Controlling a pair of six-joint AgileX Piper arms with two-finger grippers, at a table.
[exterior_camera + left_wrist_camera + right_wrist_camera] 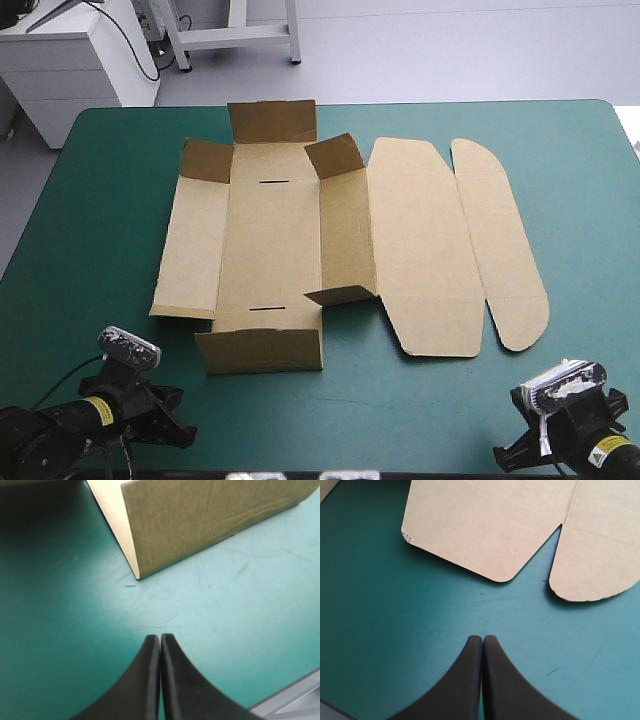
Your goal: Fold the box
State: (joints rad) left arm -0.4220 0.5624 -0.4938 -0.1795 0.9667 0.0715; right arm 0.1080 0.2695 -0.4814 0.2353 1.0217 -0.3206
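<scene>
Lying at the middle of the tabletop (100, 250), the box (270, 240) is mostly flat, a few flaps (335, 157) half raised, while left gripper (160, 638) and right gripper (483, 638) sit closed and empty by the near edge, apparently parked clear before folding.

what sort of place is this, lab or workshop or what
Probably a robotics lab test bench: a table with a teal-green cover, the left gripper and right gripper both shut above it, and a part-folded brown box laid out.

The high view looks forward and down over the whole table (100, 200). Both wrist views sit low and close, facing the near edge of the box (270, 240).
</scene>
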